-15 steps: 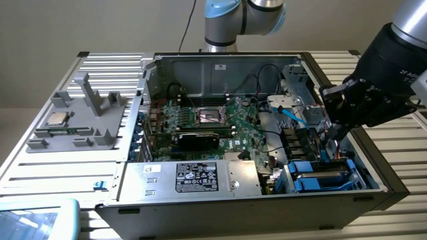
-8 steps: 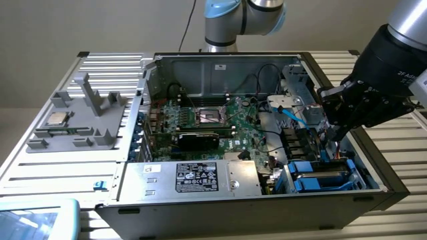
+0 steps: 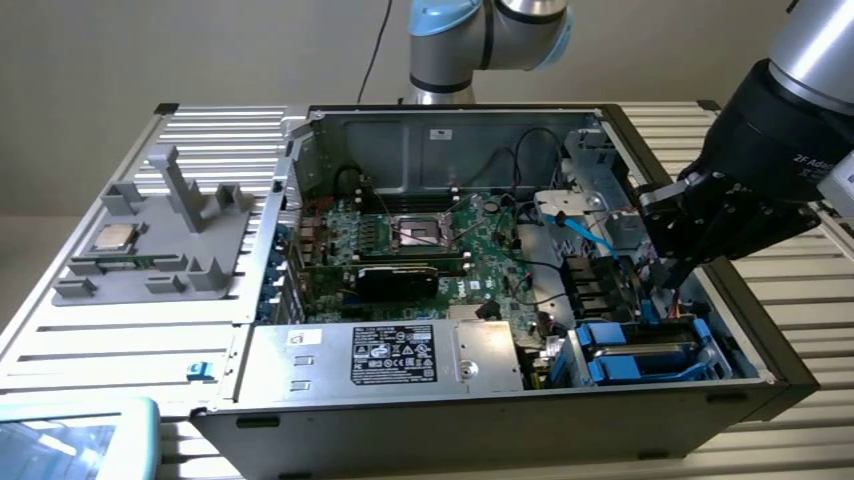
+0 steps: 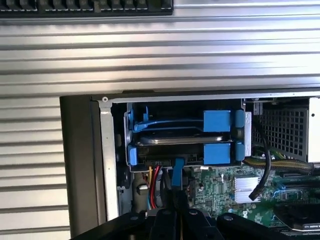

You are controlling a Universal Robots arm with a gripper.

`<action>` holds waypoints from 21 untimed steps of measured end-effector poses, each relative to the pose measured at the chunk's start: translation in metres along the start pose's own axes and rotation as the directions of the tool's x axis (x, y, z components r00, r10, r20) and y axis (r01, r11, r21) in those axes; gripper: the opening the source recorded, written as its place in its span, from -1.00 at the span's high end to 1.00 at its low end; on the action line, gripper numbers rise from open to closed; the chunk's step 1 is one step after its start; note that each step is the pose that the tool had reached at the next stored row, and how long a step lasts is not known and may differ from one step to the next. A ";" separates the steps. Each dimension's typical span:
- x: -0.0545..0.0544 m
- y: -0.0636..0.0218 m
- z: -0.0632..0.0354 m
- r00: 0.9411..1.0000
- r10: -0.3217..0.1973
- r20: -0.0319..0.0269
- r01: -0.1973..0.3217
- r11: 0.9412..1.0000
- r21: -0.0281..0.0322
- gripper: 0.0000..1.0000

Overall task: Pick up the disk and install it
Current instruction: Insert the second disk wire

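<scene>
Your end effector (image 3: 674, 268) is closed, empty, above the drive bay (image 4: 131, 120), where the disk (image 4: 180, 138) sits seated in its blue carrier.

- I see the disk (image 4: 180, 138) as dull grey metal in a glossy blue plastic carrier (image 4: 216, 121).
- The ribbed worktop (image 3: 120, 330) looks like brushed metal.
- My gripper (image 3: 677, 268) is matt black.
- The power-supply box (image 3: 387, 355) is bare silver metal.

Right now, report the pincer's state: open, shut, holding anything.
Pincer: shut, empty, above the computer case near the drive bay. The disk sits in its blue carrier inside the bay, apart from the pincer.
</scene>
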State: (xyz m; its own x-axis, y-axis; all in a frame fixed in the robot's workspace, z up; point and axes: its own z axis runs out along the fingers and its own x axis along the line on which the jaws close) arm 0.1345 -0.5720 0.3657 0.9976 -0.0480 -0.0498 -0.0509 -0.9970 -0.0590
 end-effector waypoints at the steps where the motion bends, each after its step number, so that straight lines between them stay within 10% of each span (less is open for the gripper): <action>1: 0.000 0.0006 0.0004 1.000 -0.004 0.000 0.004 1.000 0.000 0.79; 9: -0.008 0.0091 0.0025 1.000 -0.010 -0.021 0.010 1.000 0.000 0.79; 21: -0.012 0.0154 0.0047 0.999 -0.034 -0.027 0.034 0.999 -0.004 0.79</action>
State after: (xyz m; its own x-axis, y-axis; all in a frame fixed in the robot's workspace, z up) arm 0.1212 -0.5865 0.3607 0.9996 -0.0160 -0.0212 -0.0172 -0.9983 -0.0565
